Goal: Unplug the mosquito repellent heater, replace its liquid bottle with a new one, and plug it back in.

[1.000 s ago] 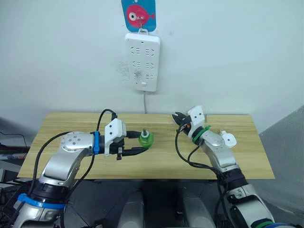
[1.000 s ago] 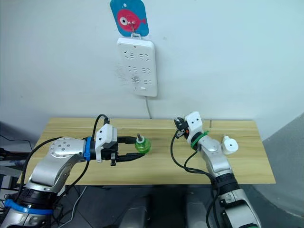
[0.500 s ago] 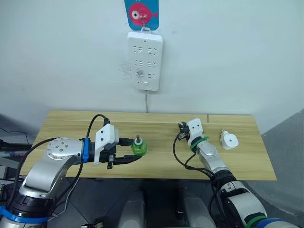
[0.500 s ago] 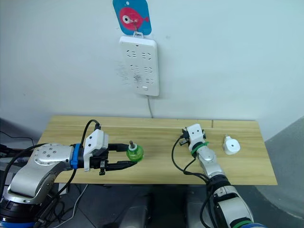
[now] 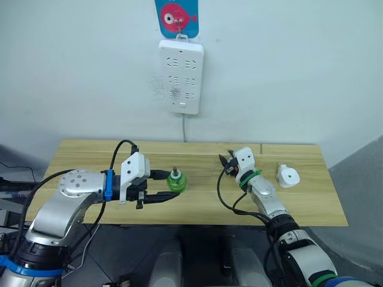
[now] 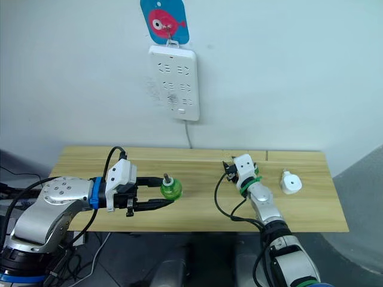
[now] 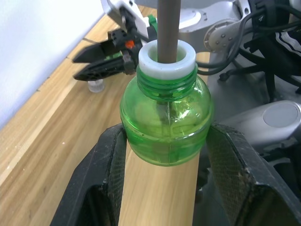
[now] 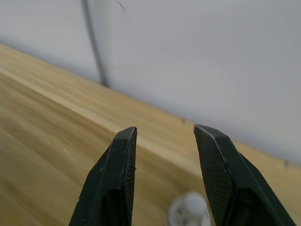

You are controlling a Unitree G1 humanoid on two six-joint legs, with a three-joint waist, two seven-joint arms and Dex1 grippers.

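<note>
Green bottle [image 7: 165, 125] pinched upright in left tool [image 5: 163, 186] above bench [image 5: 90, 156], wick up for fitting; right tool [image 8: 164, 176] spread, empty; heater [image 5: 288, 177] unplugged, lying on bench at right, well apart from bottle.

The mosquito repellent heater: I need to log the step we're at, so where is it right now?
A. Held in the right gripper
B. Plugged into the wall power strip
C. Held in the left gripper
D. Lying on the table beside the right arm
D: the mosquito repellent heater lies on the table, apart from both grippers; the left gripper holds a green bottle.
</note>
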